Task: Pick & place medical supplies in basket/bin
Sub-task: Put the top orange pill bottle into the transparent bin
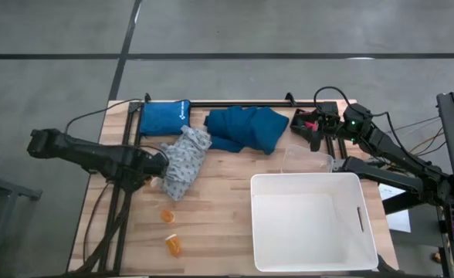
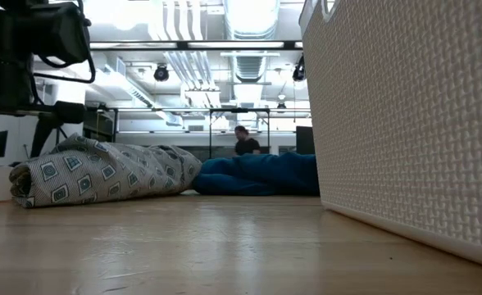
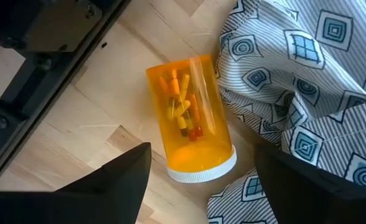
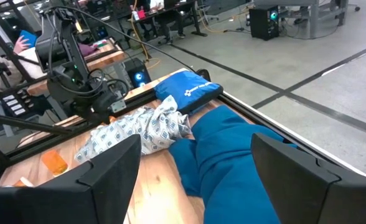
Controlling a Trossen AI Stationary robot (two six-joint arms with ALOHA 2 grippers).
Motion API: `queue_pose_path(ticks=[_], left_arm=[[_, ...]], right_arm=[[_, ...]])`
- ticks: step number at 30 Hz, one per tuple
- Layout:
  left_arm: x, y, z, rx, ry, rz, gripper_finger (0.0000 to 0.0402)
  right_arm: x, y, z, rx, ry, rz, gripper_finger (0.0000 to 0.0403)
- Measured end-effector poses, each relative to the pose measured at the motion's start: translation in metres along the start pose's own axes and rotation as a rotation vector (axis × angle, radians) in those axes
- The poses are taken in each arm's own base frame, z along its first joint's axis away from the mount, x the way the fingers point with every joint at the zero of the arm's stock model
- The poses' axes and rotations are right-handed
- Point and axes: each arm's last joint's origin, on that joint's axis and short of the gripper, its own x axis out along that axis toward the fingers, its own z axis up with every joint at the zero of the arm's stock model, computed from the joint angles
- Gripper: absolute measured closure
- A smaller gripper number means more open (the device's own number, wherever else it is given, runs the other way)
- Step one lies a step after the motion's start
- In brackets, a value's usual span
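My left gripper (image 3: 201, 186) is open, low over an orange pill bottle (image 3: 192, 118) with a white cap that lies on its side on the wood. The fingers stand on either side of its cap end without touching it. The bottle lies beside the pale grey-blue patterned garment (image 1: 184, 158), which is heaped on the table. Two more orange bottles (image 1: 167, 216) (image 1: 174, 245) lie nearer the near edge. The dark teal garment (image 1: 246, 127) lies bunched at the far edge. The white tub (image 1: 366, 232) stands at the near right. My right gripper (image 4: 195, 180) is open at the far right corner, holding nothing.
A bright blue pouch (image 1: 165, 117) lies at the far left, next to the patterned garment. A pink-red item (image 1: 308, 122) shows by my right gripper (image 1: 313, 127). Bare wood lies between the bottles and the tub. A person (image 2: 245, 141) is in the room far beyond the table.
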Motion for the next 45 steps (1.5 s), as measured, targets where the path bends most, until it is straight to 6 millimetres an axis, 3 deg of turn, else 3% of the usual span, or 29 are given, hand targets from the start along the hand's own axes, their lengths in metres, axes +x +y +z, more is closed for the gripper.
queue_pose_path(ticks=[10, 24, 45], left_arm=[[-0.006, -0.01, -0.012, -0.076, 0.041, 0.018, 0.0168], [-0.003, -0.009, -0.012, -0.199, -0.044, 0.099, 0.017], [0.028, -0.006, -0.011, -0.153, -0.066, 0.105, 0.017]], right_arm=[[0.0, 0.0, 0.0, 0.0, 0.0, 0.001, 0.0107], [0.0, 0.0, 0.0, 0.0, 0.0, -0.002, 0.0108], [0.0, 0.0, 0.0, 0.0, 0.0, -0.005, 0.0112]])
